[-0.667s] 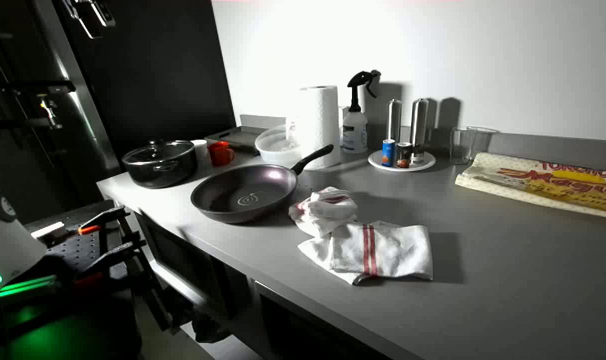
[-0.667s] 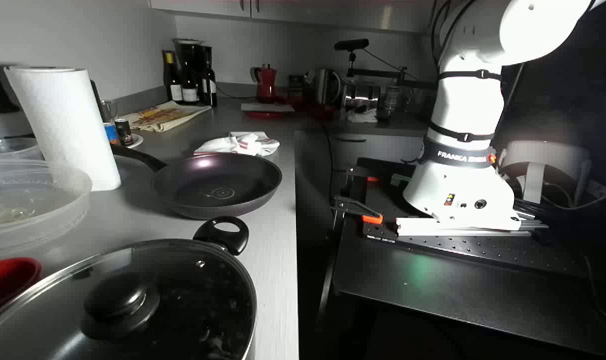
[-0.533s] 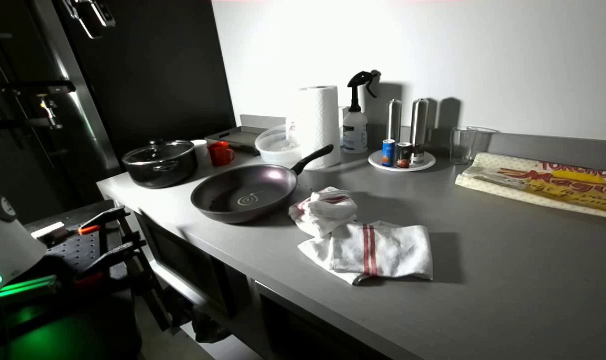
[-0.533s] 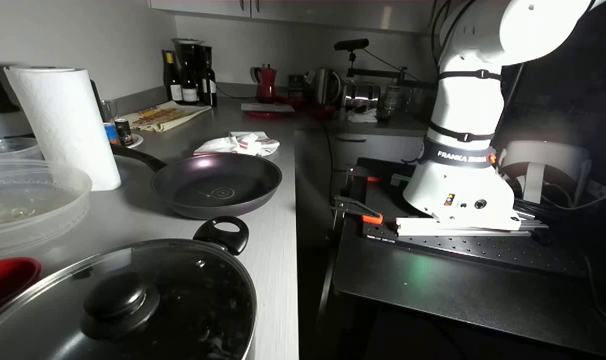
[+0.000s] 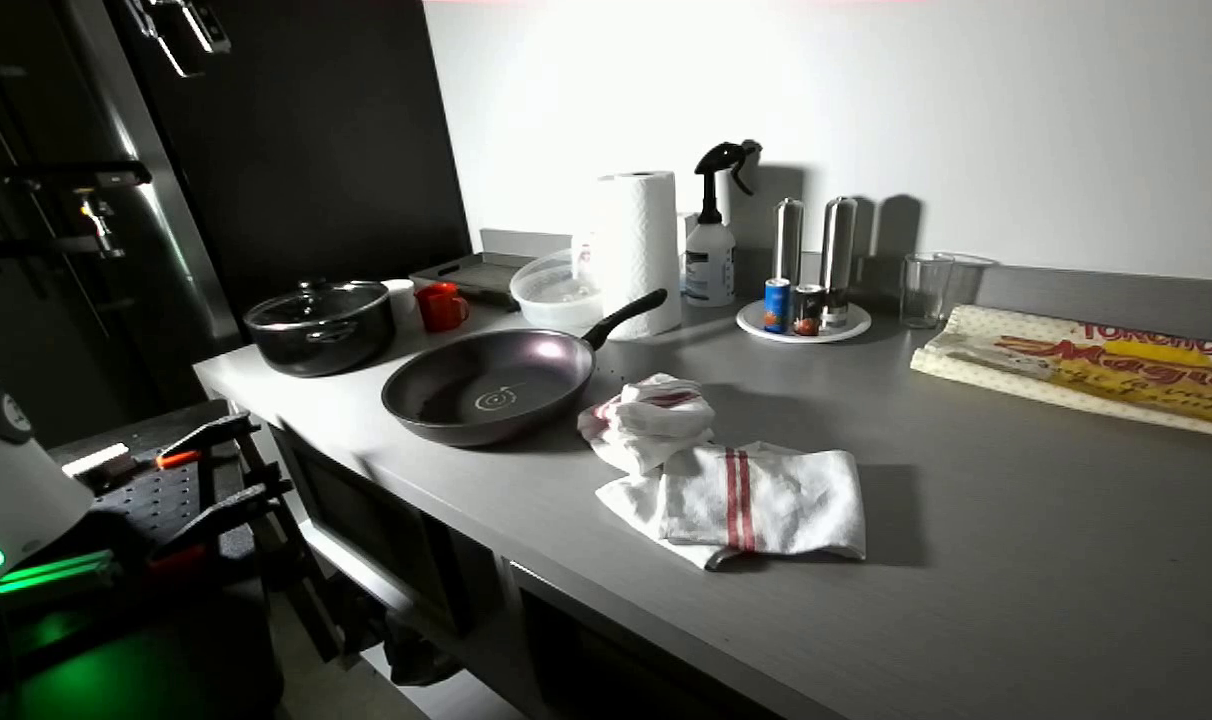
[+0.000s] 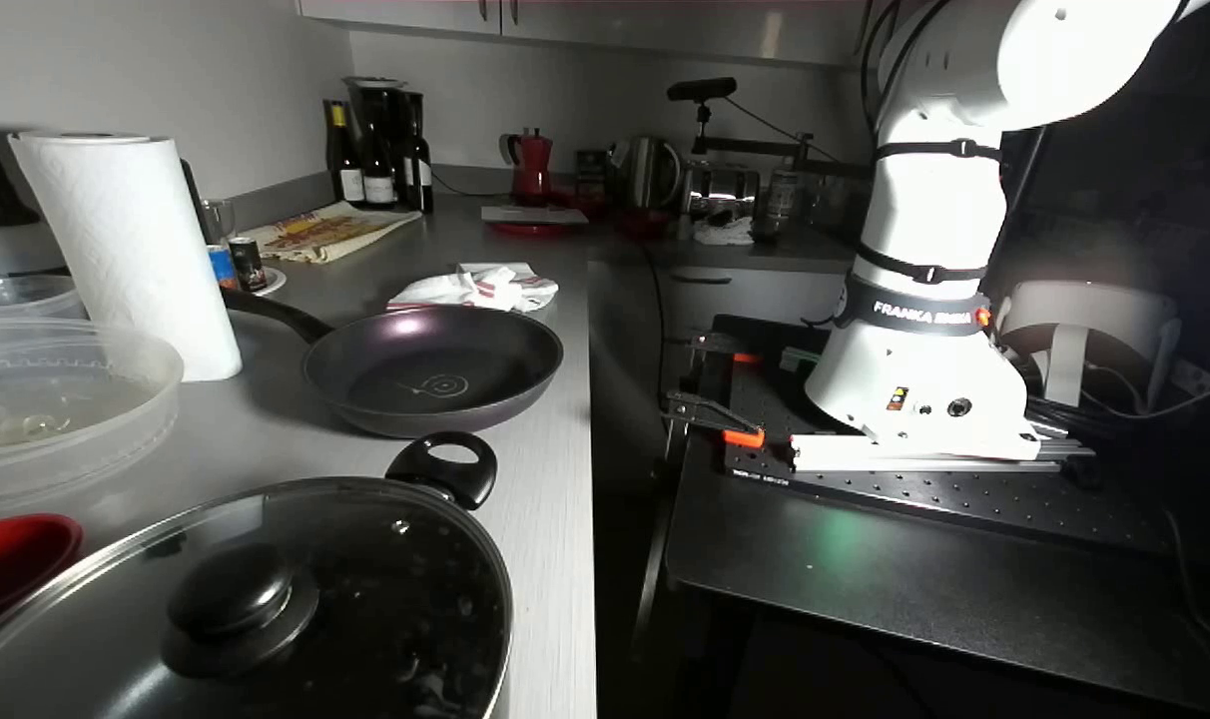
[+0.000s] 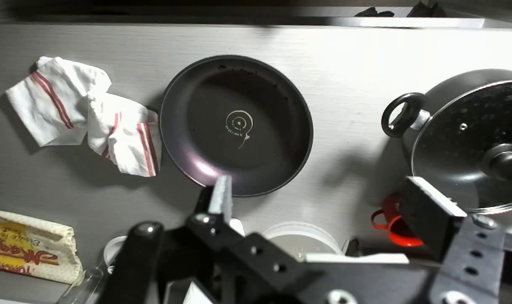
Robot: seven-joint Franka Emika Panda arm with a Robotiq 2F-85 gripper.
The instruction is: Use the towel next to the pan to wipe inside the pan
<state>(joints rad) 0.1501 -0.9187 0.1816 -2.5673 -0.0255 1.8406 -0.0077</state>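
The dark frying pan [image 5: 496, 395] stands on the grey counter in both exterior views [image 6: 435, 374] and in the wrist view [image 7: 239, 147]. A few dark specks show on its inner wall. The white towel with red stripes [image 5: 766, 500] lies crumpled beside the pan; it also shows in an exterior view [image 6: 495, 290] and left of the pan in the wrist view [image 7: 125, 135]. Whether it touches the rim I cannot tell. My gripper [image 7: 318, 180] is open and empty, high above the counter, between the pan and the pot. The exterior views do not clearly show it.
A lidded black pot [image 5: 321, 335] stands at the counter's end, near a red cup [image 5: 441, 307]. A clear plastic bowl [image 5: 558, 295], a paper roll [image 5: 638, 260] and a spray bottle [image 5: 710, 265] stand behind the pan. A plate [image 5: 756, 333] holds several small items.
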